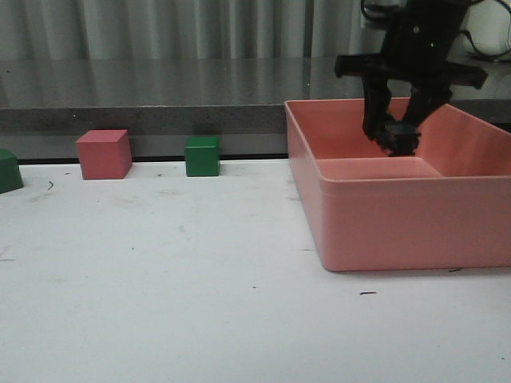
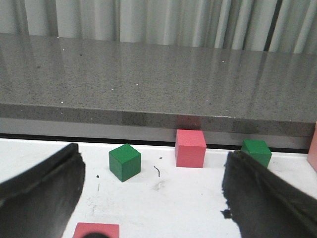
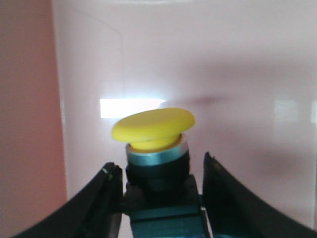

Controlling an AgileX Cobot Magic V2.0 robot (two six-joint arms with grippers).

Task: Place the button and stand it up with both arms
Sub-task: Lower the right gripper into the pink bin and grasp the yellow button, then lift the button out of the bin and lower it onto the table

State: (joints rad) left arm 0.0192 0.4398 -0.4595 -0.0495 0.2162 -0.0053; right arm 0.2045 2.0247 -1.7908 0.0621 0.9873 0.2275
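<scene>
Yellow-capped button (image 3: 157, 163) sits clamped in the right pincer (image 1: 397, 137) inside the pink bin (image 1: 383, 231), gripped by its dark base so the cap stays free, likely for lifting out to the tabletop (image 1: 176, 295). Left pincer (image 2: 153, 208) hangs spread apart, empty, probably waiting to help. One button, one bin; the left wrist view shows two green cubes (image 2: 125, 161) and two pink blocks (image 2: 190, 148).

Hidden and cut-off parts

The button's (image 3: 154, 148) base runs off the picture's edge between the right gripper's (image 3: 158, 198) fingers. A green cube (image 1: 8, 171) is cropped at the front view's border; a pink cube (image 2: 96, 230) likewise in the left wrist view.
</scene>
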